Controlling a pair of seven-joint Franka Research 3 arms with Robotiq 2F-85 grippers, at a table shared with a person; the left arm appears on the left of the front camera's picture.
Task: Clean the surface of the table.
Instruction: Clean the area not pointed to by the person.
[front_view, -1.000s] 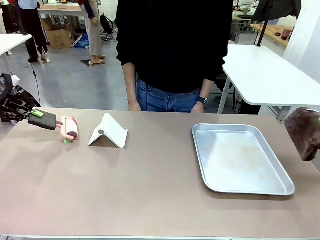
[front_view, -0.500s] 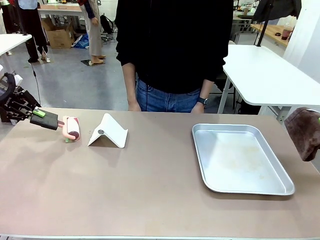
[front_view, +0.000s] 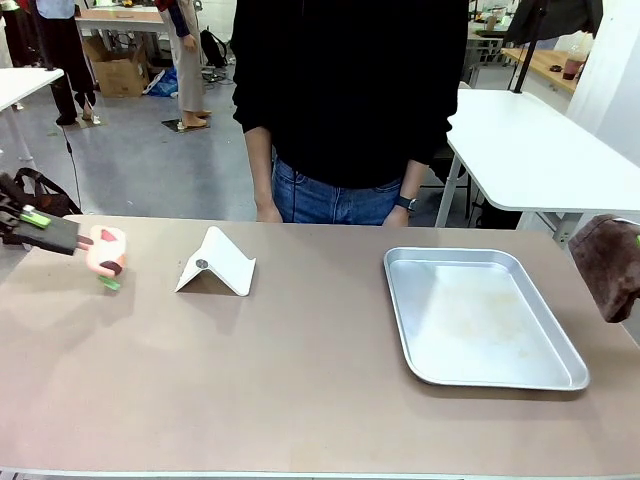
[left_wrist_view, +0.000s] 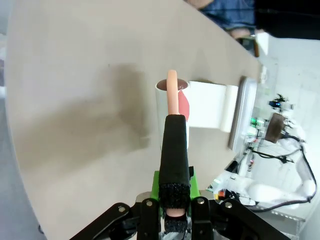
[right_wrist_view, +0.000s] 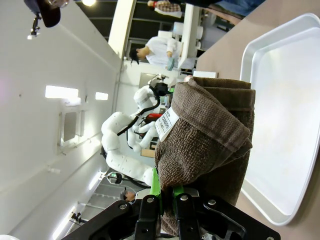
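Observation:
The beige-brown table (front_view: 300, 390) spans the front view. At its far left my left gripper (front_view: 32, 222) is shut on the pink handle (left_wrist_view: 174, 155) of a mug. The pink-and-white mug is held up clear of the table top. In the left wrist view my left gripper (left_wrist_view: 174, 201) clamps the handle, and the mug is held out over the table. My right gripper (right_wrist_view: 166, 196) is shut on a folded brown towel (right_wrist_view: 210, 145). The towel (front_view: 605, 265) hangs at the table's right edge.
A white folded stand (front_view: 215, 263) rests right of the mug. A shiny metal tray (front_view: 480, 315) lies on the right half, near the towel. A person in a black top (front_view: 350, 90) stands at the far side, hands down. White tables stand behind.
My left gripper has pulled back to the left with the mug, which has shifted left, away from the white stand. The towel and right side are unchanged.

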